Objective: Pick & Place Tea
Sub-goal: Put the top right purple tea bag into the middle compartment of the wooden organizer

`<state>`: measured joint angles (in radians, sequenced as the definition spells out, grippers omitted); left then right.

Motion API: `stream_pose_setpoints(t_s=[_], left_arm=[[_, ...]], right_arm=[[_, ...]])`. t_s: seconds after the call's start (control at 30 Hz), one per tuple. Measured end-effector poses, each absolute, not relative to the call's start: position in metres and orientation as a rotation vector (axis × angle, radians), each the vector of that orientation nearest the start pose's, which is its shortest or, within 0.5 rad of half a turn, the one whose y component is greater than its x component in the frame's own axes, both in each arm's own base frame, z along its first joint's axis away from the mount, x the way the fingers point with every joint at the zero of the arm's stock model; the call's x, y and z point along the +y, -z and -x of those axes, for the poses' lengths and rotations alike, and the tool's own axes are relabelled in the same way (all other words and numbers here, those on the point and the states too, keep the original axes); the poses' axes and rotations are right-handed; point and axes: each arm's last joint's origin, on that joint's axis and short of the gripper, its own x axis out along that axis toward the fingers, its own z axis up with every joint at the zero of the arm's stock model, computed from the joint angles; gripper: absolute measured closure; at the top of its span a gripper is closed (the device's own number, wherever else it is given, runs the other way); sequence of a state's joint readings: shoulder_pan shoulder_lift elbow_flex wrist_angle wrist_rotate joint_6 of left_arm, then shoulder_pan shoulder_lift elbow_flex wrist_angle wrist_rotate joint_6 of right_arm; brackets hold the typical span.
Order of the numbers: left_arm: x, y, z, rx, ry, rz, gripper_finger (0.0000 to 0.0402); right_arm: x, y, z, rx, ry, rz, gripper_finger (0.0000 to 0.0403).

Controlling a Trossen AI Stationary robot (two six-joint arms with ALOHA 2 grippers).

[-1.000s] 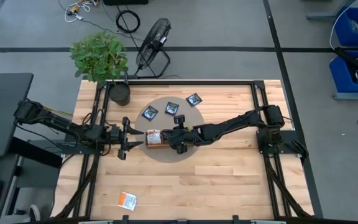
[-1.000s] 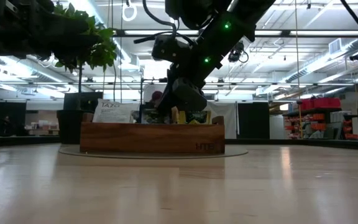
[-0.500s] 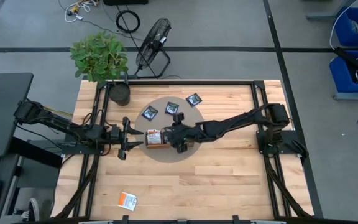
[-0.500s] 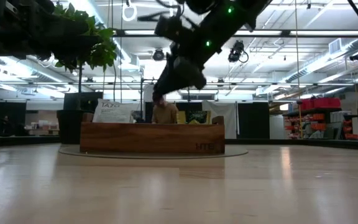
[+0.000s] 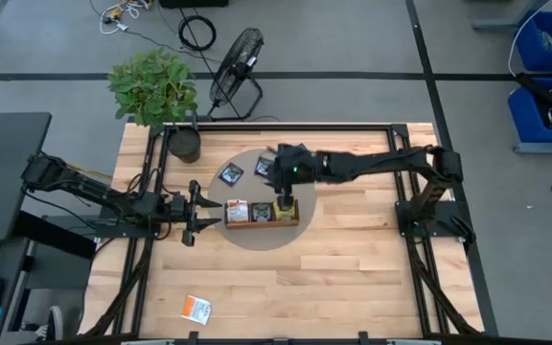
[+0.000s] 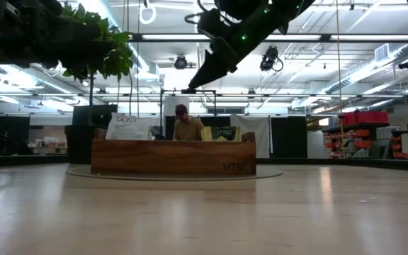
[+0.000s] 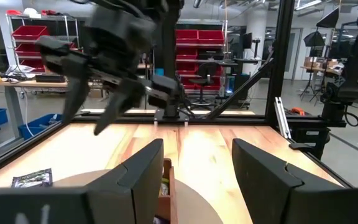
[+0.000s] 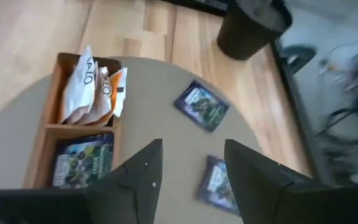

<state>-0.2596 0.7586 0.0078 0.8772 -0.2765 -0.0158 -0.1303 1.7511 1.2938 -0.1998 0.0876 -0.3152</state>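
Dark right hand (image 8: 188, 177) open, empty

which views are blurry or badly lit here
Left wrist view: the right gripper is smeared by motion blur. Right wrist view: the plant pot and the floor past the table edge are smeared, the navy sachets soft. Low view: ceiling lights backlight the arm, the wooden tray stays sharp.
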Motion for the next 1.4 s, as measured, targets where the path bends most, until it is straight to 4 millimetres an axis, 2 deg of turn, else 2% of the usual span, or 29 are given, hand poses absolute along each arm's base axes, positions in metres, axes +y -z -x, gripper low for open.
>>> stream_pose_setpoints(t_s=[0.3, 0.43, 0.53, 0.63, 0.77, 0.97, 1.17, 1.3, 1.4], left_arm=[[-0.029, -0.174, -0.141, -0.118, -0.016, 0.047, 0.0204], [-0.029, -0.173, -0.141, -0.113, -0.016, 0.046, 0.0204], [-0.029, -0.173, -0.141, -0.113, -0.016, 0.046, 0.0204], [-0.029, -0.173, -0.141, -0.113, -0.016, 0.046, 0.0204], [-0.029, -0.173, -0.141, -0.112, -0.017, 0.046, 0.0204], [-0.029, -0.173, -0.141, -0.111, -0.016, 0.05, 0.0204], [-0.029, -0.173, -0.141, -0.111, -0.016, 0.048, 0.0204], [-0.029, -0.173, -0.141, -0.111, -0.016, 0.049, 0.0204], [-0.029, -0.173, -0.141, -0.112, -0.016, 0.051, 0.0204]], right_arm=[[-0.12, -0.25, -0.364, 0.687, 0.009, -0.03, 0.0222], [-0.14, -0.252, -0.359, 0.591, -0.082, -0.155, 0.0222], [-0.152, -0.246, -0.352, 0.497, -0.1, -0.222, 0.0222], [-0.158, -0.237, -0.342, 0.427, -0.028, -0.189, 0.0222], [-0.154, -0.227, -0.326, 0.332, 0.07, -0.138, 0.0222], [-0.165, -0.218, -0.287, 0.231, 0.161, -0.296, 0.0222], [-0.185, -0.195, -0.254, 0.276, 0.302, -0.597, 0.0222], [-0.19, -0.183, -0.243, 0.374, 0.366, -0.676, 0.0222], [-0.192, -0.174, -0.236, 0.485, 0.48, -0.719, 0.0222]])
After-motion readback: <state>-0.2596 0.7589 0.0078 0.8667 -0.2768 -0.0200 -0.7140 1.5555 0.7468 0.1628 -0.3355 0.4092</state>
